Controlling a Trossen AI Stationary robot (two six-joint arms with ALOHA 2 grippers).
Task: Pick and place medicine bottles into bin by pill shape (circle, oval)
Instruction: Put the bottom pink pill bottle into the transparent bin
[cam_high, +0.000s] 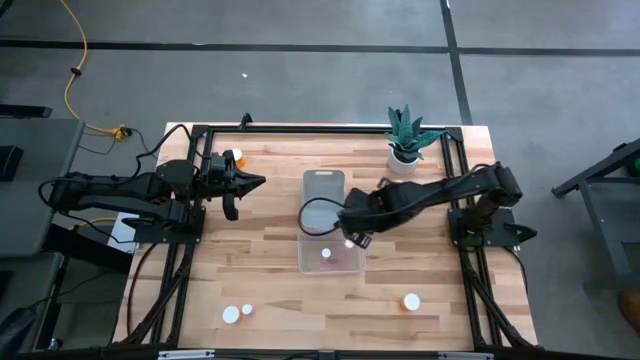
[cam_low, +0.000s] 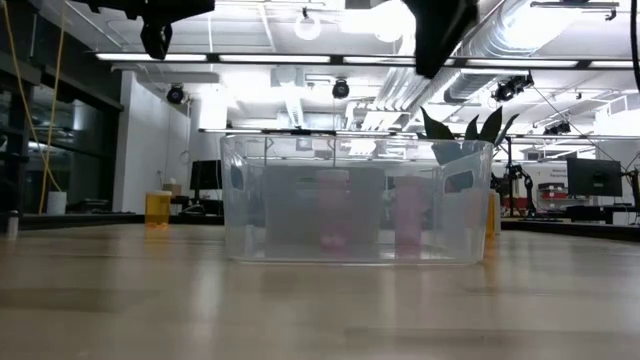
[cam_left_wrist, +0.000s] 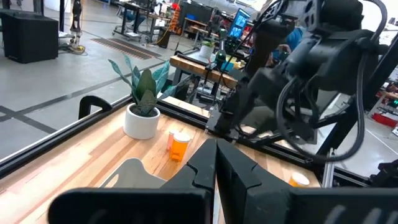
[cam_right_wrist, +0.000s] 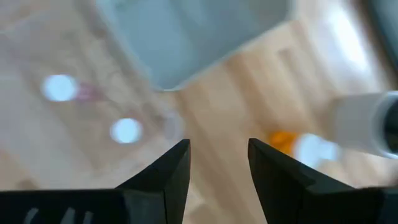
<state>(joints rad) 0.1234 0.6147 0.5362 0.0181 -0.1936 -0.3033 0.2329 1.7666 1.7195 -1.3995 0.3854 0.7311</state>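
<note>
A clear plastic bin (cam_high: 303, 255) stands mid-table, and two white-capped medicine bottles stand inside it. My right gripper (cam_high: 352, 240) hangs above the bin's far right corner, pointing steeply down. Its fingers (cam_right_wrist: 217, 149) are open with nothing between them. Through the bin wall (cam_low: 280, 200) the low view shows two pinkish bottle shapes (cam_low: 335, 210). My left gripper (cam_high: 258, 182) waits shut and level, above the table to the left of the bin. Loose bottles stand near the front left (cam_high: 231, 314), the front right (cam_high: 411, 301) and beside the left arm (cam_high: 237, 157).
A potted plant (cam_high: 405, 140) stands at the far right corner, with an orange bottle (cam_left_wrist: 180, 146) next to its white pot (cam_left_wrist: 142, 121). A black frame (cam_high: 200, 130) runs along the table's edges. Bare wood lies between the bin and the front edge.
</note>
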